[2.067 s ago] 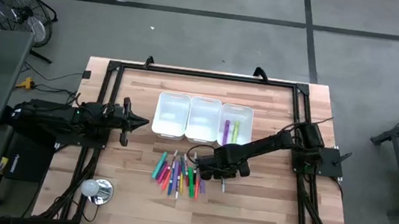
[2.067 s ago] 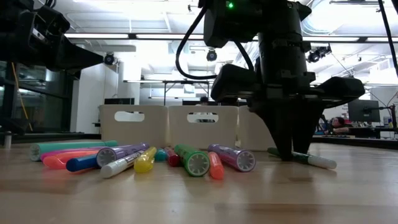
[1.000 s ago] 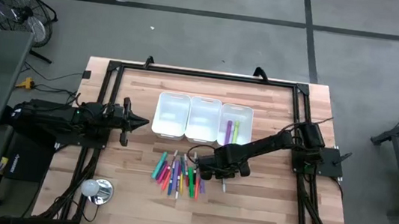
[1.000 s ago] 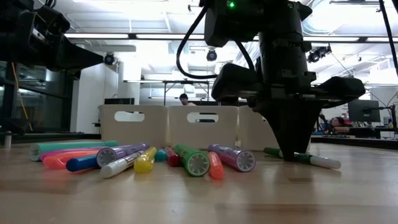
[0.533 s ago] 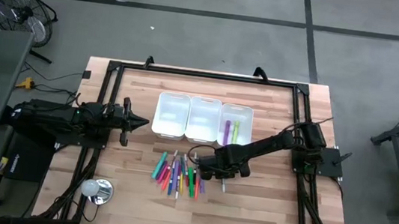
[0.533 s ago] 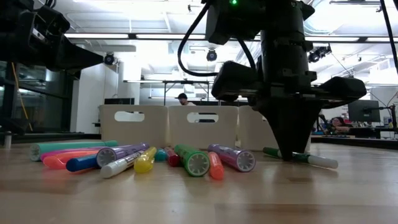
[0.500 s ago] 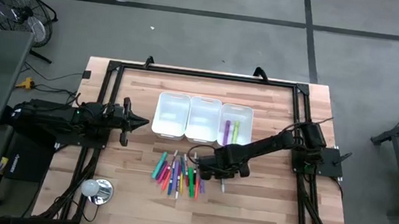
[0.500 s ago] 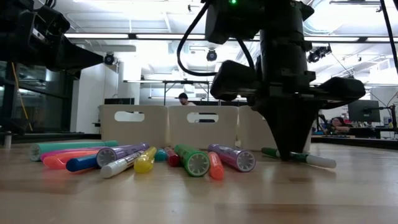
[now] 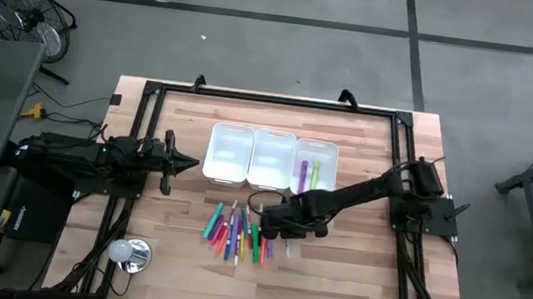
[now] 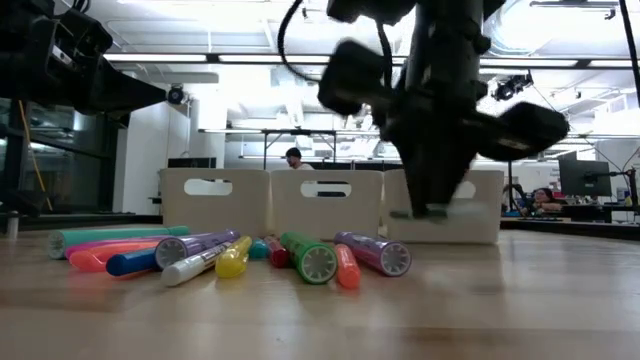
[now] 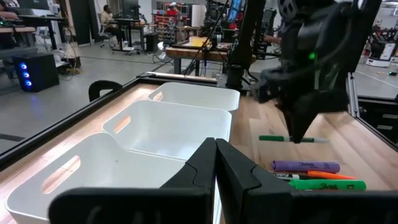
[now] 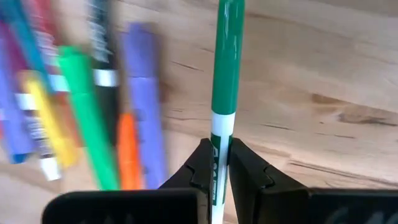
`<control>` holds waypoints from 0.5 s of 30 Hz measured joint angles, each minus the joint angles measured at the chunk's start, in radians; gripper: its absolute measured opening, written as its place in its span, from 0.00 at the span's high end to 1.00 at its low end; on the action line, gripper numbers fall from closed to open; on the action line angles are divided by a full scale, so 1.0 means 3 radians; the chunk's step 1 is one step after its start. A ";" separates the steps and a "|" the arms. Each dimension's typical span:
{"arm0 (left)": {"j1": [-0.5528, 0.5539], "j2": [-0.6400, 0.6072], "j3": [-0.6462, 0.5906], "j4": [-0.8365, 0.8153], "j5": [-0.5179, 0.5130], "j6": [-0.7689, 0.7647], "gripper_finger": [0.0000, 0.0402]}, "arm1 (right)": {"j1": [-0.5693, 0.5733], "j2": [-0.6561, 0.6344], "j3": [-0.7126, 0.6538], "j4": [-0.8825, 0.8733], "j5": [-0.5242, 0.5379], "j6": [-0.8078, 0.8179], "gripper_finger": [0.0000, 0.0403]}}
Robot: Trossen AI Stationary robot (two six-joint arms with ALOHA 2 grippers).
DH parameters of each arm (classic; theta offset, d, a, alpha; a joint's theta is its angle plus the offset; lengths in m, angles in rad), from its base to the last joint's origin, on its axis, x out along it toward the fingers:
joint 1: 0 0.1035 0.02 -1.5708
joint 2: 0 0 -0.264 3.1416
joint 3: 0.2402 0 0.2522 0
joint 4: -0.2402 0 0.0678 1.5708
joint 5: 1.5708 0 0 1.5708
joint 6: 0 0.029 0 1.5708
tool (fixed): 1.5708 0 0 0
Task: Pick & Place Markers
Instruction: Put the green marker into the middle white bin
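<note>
The right gripper (image 12: 221, 163) is clamped on a green-and-white marker (image 12: 226, 62), holding it clear of the wooden table (image 9: 353, 270) just beside the loose pile of markers (image 9: 237, 232). In front of the three white bins (image 9: 271, 158), that pile lies fanned out on the wood. Over at the table's left edge the left gripper (image 11: 216, 163) waits with its jaws closed on nothing.

It's a robotics lab or workshop. Grey concrete floor (image 9: 258, 48) spreads around the wooden table (image 9: 352, 280), with workbenches (image 11: 186, 53) and strip lights (image 10: 200, 58) behind.
</note>
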 joint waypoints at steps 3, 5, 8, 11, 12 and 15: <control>0.0000 -0.0001 0.0000 0.0000 0.0000 0.0000 0.98 | -0.0028 -0.0099 0.0002 0.0105 0.0107 -0.0018 0.95; 0.0001 0.0000 0.0000 0.0000 0.0000 0.0000 0.98 | -0.0059 -0.0134 0.0033 0.0149 0.0171 -0.0045 0.95; 0.0001 -0.0001 0.0000 -0.0001 0.0000 0.0001 0.98 | -0.0126 -0.0137 0.0185 0.0111 0.0247 -0.0162 0.95; 0.0001 -0.0001 -0.0001 0.0000 0.0000 0.0000 0.98 | -0.0216 -0.0144 0.0360 0.0073 0.0333 -0.0323 0.95; 0.0001 -0.0001 -0.0001 0.0000 0.0001 0.0001 0.98 | -0.0252 -0.0144 0.0421 0.0045 0.0368 -0.0382 0.95; 0.0000 0.0000 0.0000 0.0000 0.0001 0.0000 0.98 | -0.0389 -0.0144 0.0623 -0.0083 0.0460 -0.0564 0.95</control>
